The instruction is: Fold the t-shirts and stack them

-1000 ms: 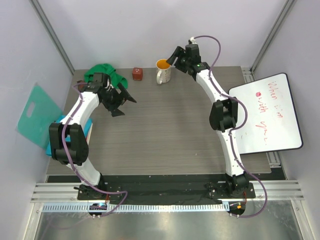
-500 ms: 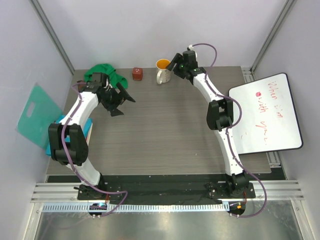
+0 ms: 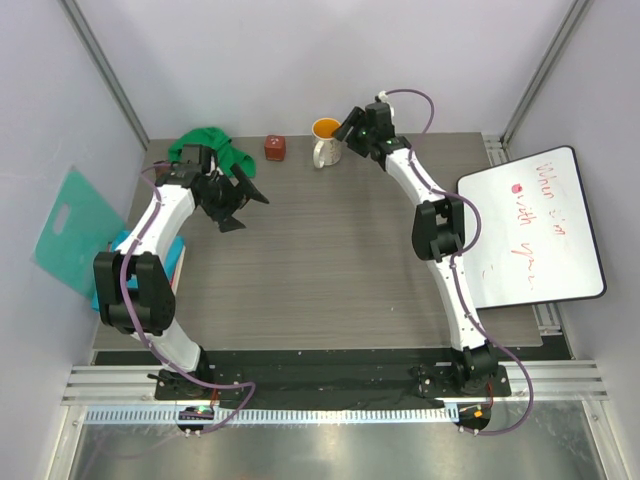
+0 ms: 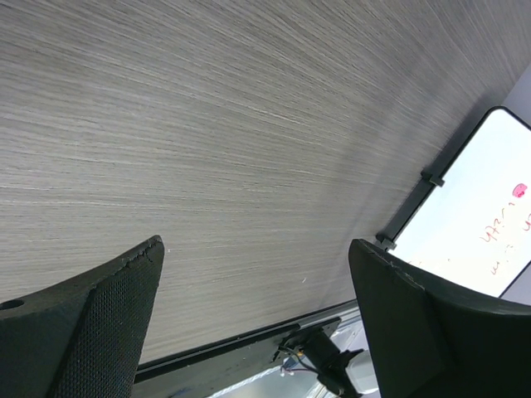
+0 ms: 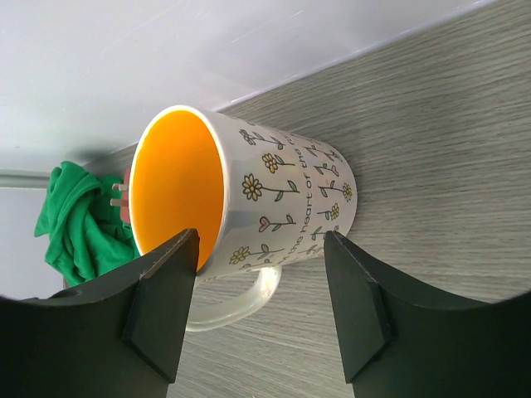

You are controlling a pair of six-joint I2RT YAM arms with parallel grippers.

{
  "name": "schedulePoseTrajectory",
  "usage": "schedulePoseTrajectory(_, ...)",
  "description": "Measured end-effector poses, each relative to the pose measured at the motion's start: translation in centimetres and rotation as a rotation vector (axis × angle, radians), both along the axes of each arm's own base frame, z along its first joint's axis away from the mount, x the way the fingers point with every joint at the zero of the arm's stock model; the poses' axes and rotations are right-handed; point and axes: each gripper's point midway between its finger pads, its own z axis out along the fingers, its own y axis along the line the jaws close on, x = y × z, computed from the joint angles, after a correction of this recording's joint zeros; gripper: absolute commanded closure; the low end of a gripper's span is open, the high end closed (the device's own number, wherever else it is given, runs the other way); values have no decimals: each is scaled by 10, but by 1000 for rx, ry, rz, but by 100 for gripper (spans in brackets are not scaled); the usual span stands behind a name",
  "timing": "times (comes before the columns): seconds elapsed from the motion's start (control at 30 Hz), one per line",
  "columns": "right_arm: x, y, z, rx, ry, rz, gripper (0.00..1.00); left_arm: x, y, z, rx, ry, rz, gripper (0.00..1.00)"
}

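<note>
The bright green t-shirt (image 3: 205, 145) lies crumpled at the table's back left corner; it also shows behind the mug as green t-shirt (image 5: 79, 220). A teal-blue t-shirt (image 3: 118, 240) shows at the table's left edge, mostly hidden under the left arm. My left gripper (image 3: 240, 200) hovers open just right of the green shirt, and over bare table as the left gripper (image 4: 255, 249) in its own view. My right gripper (image 3: 348, 135) is open at the mug (image 3: 325, 142). Seen up close, the right gripper (image 5: 259, 240) has one finger on each side of the mug's rim, above its handle.
A small red block (image 3: 274, 148) sits between the green shirt and the mug. A stiff teal board (image 3: 70, 230) with a handle hole leans off the left edge. A whiteboard (image 3: 530, 225) with red writing lies at the right.
The right gripper has moved down and closer to the mug, its jaws a little narrower. The left arm has barely shifted.
</note>
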Motion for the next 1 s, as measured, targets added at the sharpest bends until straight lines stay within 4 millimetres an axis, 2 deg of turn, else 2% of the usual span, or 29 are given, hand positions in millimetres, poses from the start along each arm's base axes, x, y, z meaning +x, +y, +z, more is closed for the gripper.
schedulePoseTrajectory(0.33,7,7,-4,40,-19,-9,35,0,3,-1,14,-2,-3,8)
schedulePoseTrajectory(0.7,11,16,-1,100,-37,-3,57,-2,5,-3,17,10,-1,8)
schedulePoseTrajectory(0.77,11,19,0,104,-46,6,65,-2,6,-3,17,10,0,8)
schedulePoseTrajectory(1.0,13,19,2,90,-73,29,66,-2,8,-3,17,10,7,8)
